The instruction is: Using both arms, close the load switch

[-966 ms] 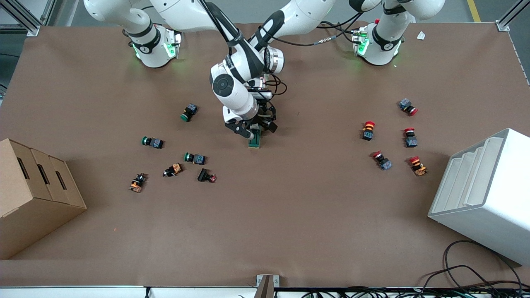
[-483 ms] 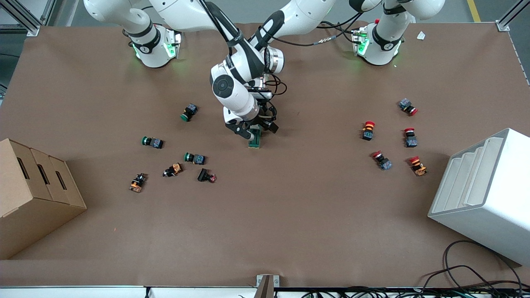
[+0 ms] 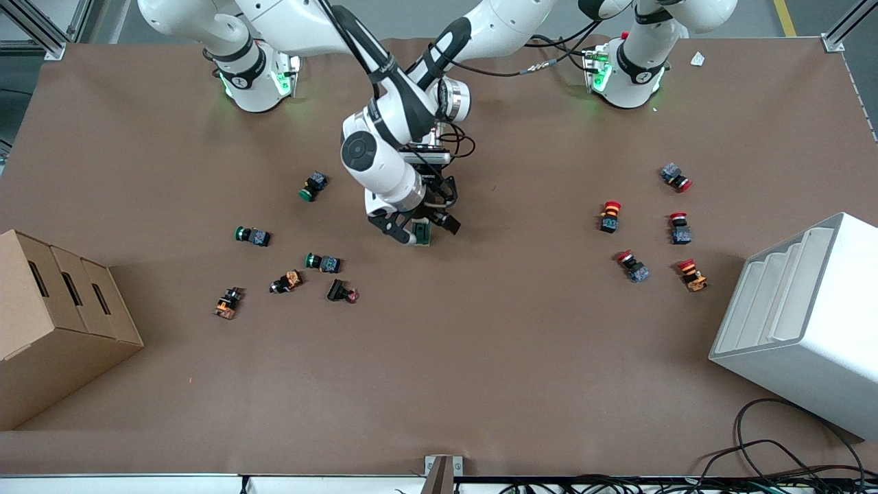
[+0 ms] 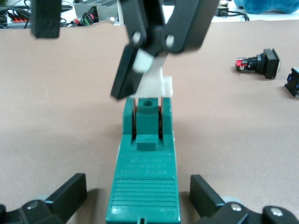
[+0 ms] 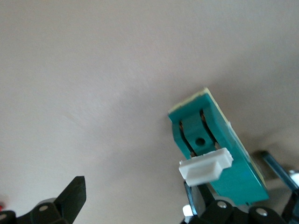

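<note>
The dark green load switch (image 3: pixel 424 237) lies on the brown table at mid-table, under both hands. In the left wrist view the load switch (image 4: pixel 145 177) lies between the open fingers of my left gripper (image 4: pixel 138 186), with a gap on each side. Its white lever (image 4: pixel 156 86) stands up at the end away from that gripper. My right gripper (image 3: pixel 401 232) is open over the lever end, and one of its fingers (image 4: pixel 128 74) rests against the lever. In the right wrist view the lever (image 5: pixel 205 169) touches one finger of my right gripper (image 5: pixel 135 193). My left gripper (image 3: pixel 431 218) is mostly hidden in the front view.
Green and orange push buttons (image 3: pixel 322 262) lie scattered toward the right arm's end, red ones (image 3: pixel 610 214) toward the left arm's end. A cardboard box (image 3: pixel 55 322) and a white rack (image 3: pixel 802 322) stand at the table's two ends.
My right gripper has moved up and slightly toward the front camera, over the lever end of the switch. It now covers more of the switch. The left arm has barely moved.
</note>
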Action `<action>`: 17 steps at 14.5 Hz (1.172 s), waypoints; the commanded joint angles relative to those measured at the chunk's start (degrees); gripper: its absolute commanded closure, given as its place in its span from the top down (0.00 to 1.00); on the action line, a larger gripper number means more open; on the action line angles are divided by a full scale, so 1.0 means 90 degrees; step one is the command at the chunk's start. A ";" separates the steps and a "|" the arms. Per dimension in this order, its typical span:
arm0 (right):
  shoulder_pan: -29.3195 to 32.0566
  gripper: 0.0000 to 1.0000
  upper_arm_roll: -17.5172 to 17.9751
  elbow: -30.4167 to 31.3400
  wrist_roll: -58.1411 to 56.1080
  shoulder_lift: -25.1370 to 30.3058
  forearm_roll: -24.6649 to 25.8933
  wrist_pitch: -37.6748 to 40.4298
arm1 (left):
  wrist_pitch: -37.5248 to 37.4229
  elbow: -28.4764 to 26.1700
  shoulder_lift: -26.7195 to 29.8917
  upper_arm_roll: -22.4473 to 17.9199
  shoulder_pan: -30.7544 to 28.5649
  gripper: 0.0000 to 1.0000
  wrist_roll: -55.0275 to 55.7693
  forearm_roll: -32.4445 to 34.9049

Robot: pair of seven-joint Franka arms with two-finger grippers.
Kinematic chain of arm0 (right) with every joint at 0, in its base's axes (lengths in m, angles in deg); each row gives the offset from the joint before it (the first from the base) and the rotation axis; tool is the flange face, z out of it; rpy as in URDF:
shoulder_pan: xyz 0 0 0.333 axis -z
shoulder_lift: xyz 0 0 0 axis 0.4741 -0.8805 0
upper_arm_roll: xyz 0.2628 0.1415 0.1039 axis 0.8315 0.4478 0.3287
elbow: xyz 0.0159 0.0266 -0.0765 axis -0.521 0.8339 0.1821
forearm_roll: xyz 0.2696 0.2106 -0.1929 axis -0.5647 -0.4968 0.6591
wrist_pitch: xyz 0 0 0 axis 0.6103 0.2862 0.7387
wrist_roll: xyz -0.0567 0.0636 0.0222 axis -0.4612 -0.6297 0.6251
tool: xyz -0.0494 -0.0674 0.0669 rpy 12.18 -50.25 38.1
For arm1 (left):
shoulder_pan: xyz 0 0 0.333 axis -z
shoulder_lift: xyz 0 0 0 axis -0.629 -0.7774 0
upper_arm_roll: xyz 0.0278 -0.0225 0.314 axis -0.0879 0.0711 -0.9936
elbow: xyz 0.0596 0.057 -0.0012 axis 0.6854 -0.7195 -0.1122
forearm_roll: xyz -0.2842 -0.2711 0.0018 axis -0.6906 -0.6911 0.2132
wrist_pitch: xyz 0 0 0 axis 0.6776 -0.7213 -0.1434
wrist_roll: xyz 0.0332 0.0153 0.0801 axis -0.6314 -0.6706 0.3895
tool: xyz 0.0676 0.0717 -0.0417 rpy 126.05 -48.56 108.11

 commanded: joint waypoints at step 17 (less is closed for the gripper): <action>0.0546 1.00 0.0024 -0.0868 -0.1025 -0.0949 0.0016 -0.0012 | 0.0305 0.0289 -0.0410 -0.0006 0.0001 1.00 -0.0024 0.0042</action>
